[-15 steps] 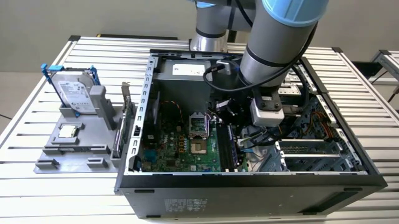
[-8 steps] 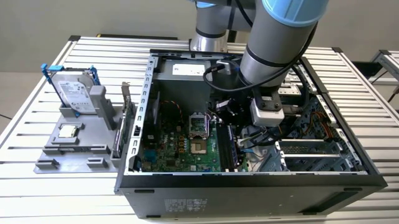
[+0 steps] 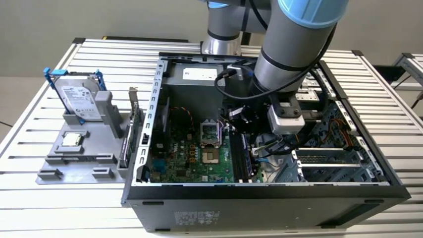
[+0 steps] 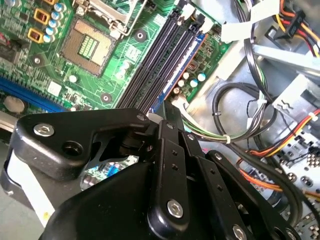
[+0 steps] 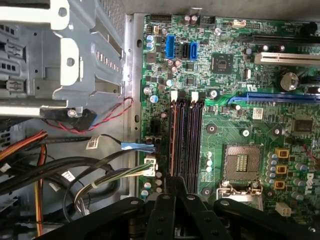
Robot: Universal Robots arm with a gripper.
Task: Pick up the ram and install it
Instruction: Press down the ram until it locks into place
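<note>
Long thin dark ram, upright on edge in the outermost of the black memory slots

Grey tubular arm, light-blue caps, black screwed hand — dark cables

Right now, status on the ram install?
Tool low over memory slots, at their end. Ram: cannot tell if seated. Cables beside, clear of slots.

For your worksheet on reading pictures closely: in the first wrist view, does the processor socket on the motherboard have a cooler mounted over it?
No. The processor socket lies bare, its contact grid uncovered.
</note>
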